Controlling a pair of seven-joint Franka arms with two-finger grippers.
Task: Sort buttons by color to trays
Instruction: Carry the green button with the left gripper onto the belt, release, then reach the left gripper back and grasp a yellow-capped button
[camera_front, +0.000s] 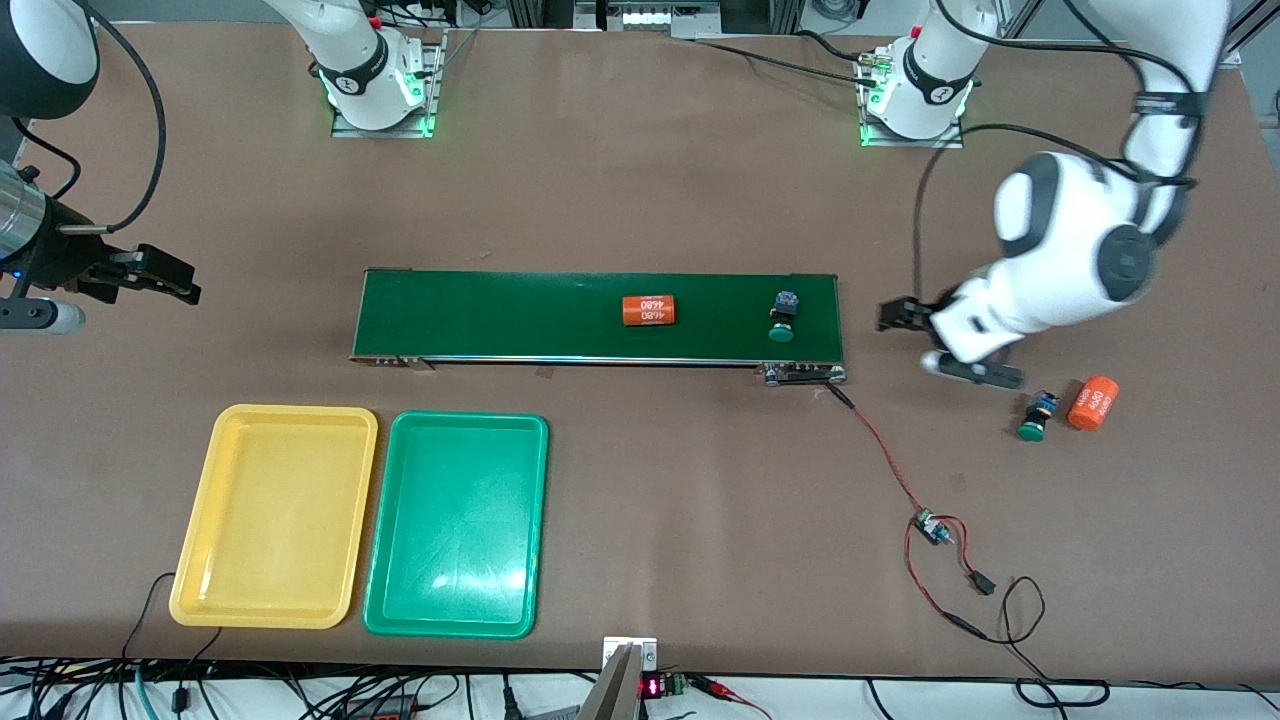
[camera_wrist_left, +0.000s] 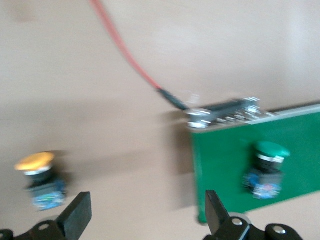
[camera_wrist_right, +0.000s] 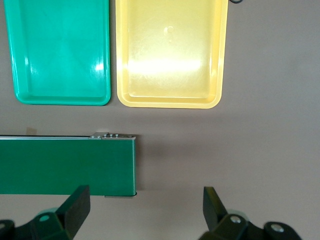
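Trays: the shallow yellow plastic tray (camera_front: 273, 515) and the matching green plastic tray (camera_front: 455, 525) are seen side by side, nothing in either; no sorting is done.
Buttons: one green-capped push-button switch (camera_front: 784, 315) lies on the dark green conveyor belt (camera_front: 500, 315), another green-capped switch (camera_front: 1036, 417) on the table beside an orange cylinder (camera_front: 1092, 403); a yellow-capped switch (camera_wrist_left: 41, 180) is shown in the left wrist view.
Left gripper (camera_front: 905, 322): spread wide, empty, over the table by the belt's end.
Right gripper (camera_front: 160, 275): wide open, empty, waiting off the belt's other end.

One button (camera_front: 783, 316) lies on the conveyor belt (camera_front: 500, 315); both trays (camera_front: 275, 515) sit side by side nearer the camera.
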